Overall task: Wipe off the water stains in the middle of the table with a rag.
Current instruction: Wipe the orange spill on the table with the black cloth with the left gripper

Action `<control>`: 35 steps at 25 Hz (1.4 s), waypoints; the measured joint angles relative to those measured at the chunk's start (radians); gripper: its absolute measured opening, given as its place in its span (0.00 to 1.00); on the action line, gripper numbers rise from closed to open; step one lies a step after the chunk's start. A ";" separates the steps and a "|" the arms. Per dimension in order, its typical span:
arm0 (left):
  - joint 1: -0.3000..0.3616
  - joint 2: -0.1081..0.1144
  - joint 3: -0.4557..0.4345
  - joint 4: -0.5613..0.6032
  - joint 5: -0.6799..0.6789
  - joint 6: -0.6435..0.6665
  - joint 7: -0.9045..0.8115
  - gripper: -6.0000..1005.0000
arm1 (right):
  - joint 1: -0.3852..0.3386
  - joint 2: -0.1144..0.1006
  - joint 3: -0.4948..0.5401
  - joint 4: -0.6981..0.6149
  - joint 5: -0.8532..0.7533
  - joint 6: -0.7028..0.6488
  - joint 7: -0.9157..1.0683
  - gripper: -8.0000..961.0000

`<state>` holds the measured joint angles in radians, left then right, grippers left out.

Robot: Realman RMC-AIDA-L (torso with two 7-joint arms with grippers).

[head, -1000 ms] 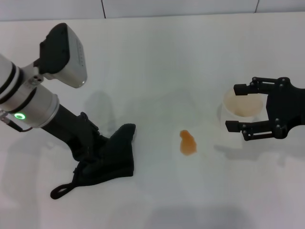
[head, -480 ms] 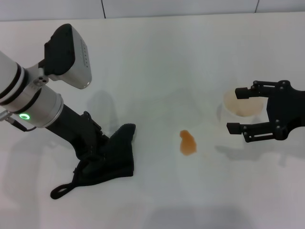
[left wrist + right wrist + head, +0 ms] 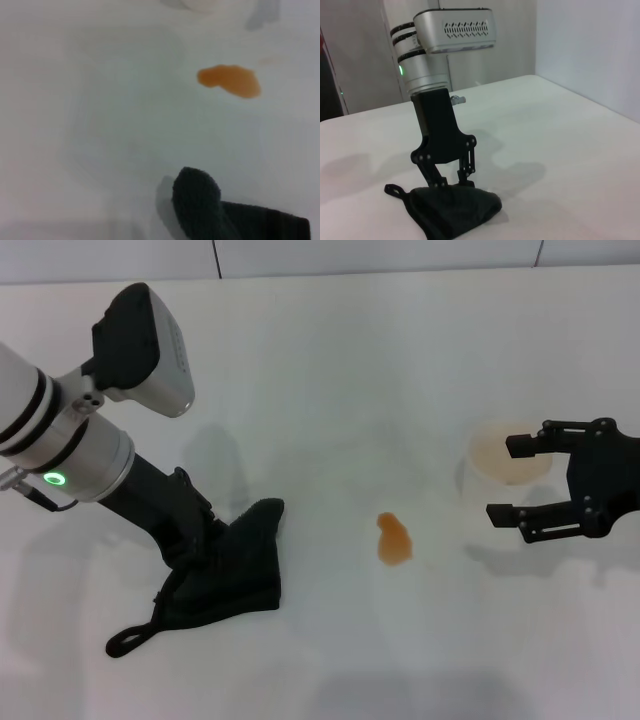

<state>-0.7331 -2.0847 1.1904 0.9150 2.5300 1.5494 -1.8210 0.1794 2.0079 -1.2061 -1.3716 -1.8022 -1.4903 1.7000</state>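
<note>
Looks like the grab step: left claw [image 3: 195,545] is down on the rag [image 3: 232,565], seemingly pinching it, well left of the orange water stains [image 3: 394,539] mid-tabletop [image 3: 330,360]. Next it should drag the rag over. Right claw [image 3: 522,480] idles spread (by the cup [image 3: 500,455]).

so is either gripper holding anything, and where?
Left gripper is down on the rag, at its left part; grasp can't be confirmed. Right gripper is open, empty.
</note>
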 joint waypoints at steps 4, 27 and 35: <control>0.000 0.000 0.000 0.001 -0.001 -0.001 -0.010 0.30 | -0.001 0.000 0.001 -0.010 -0.001 -0.001 0.001 0.89; 0.009 0.000 0.114 -0.001 -0.076 -0.063 -0.025 0.08 | -0.008 0.000 0.003 -0.020 -0.002 -0.017 0.015 0.89; -0.003 0.000 0.117 -0.001 -0.102 -0.059 -0.022 0.08 | -0.008 0.000 0.007 -0.017 -0.025 -0.018 0.015 0.89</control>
<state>-0.7363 -2.0846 1.3071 0.9143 2.4285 1.4904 -1.8430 0.1717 2.0080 -1.1987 -1.3889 -1.8271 -1.5080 1.7150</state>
